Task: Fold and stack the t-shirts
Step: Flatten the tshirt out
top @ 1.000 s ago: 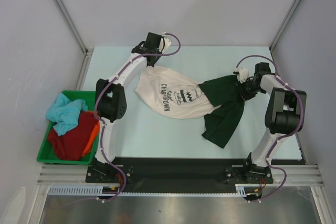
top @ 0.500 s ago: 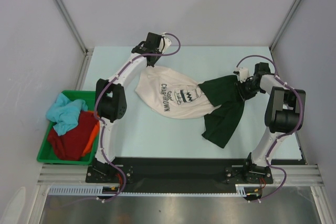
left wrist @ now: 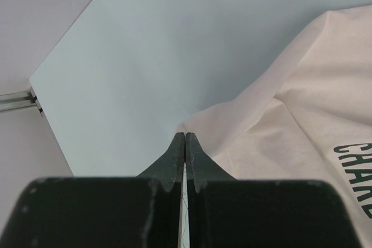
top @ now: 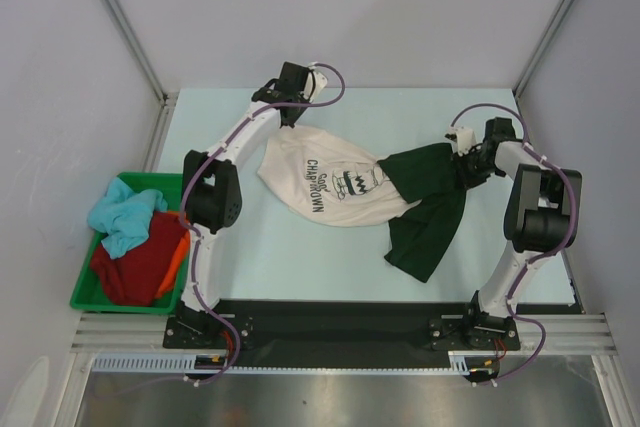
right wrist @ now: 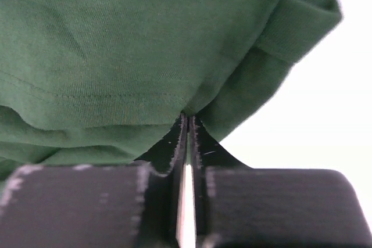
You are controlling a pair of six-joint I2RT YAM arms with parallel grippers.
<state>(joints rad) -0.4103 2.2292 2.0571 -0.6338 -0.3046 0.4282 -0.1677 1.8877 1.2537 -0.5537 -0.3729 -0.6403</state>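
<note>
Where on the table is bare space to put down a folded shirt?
The largest bare patch of the table is the front middle, bordered by the left arm, the cream shirt, its dark green sleeve and the black base rail. A narrower strip runs behind the shirt along the far edge. It is crowded at the right, where the right gripper is.

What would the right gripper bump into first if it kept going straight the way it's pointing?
The dark green sleeve of the cream t-shirt. The right gripper is shut on a fold of it, so cloth lies directly ahead and fills most of the wrist view. What sits behind the cloth is hidden.
</note>
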